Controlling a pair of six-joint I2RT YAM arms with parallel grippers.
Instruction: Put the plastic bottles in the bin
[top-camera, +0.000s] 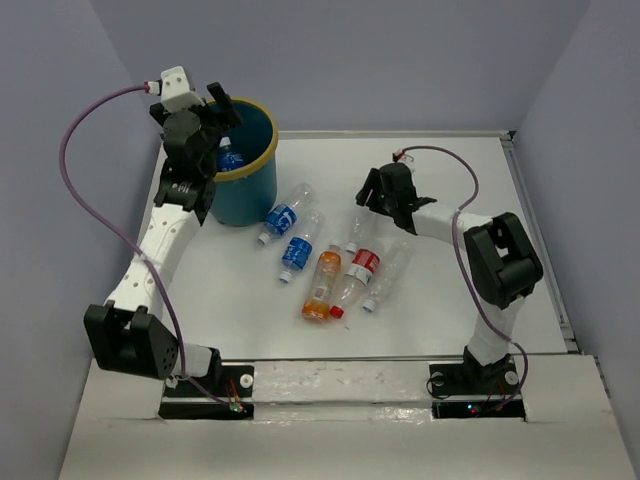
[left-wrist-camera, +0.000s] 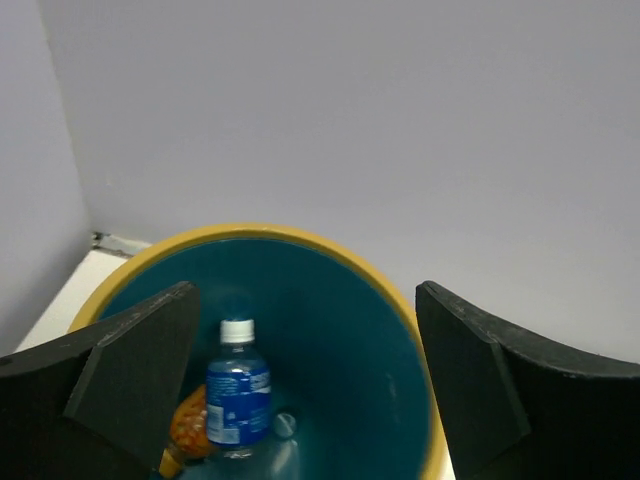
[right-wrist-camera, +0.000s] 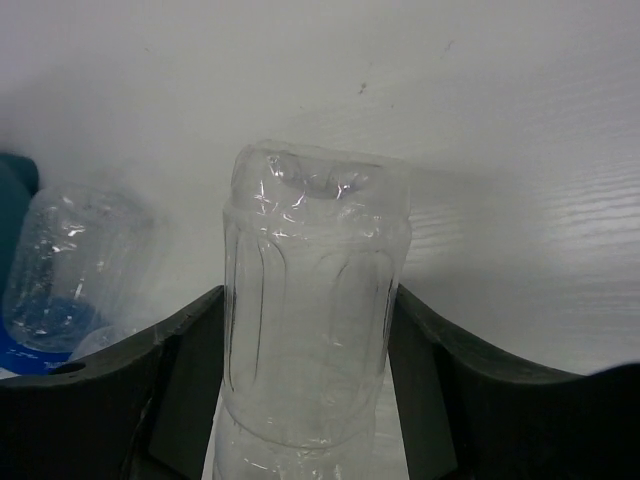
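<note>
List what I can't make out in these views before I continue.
- Top view: the left gripper covers much of the round teal-blue plastic bin; only one blue-labelled plastic bottle shows inside.
- Left wrist view: an orange item at the bin's bottom is half hidden by that bottle and a finger.
- Right wrist view: the clear plastic bottle held in the right gripper is cut off by the bottom edge; cap unseen.

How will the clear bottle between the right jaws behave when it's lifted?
Probably light: the clear bottle looks empty. Its thin ribbed walls may dent when squeezed. Being smooth and round, it could slip or roll.
</note>
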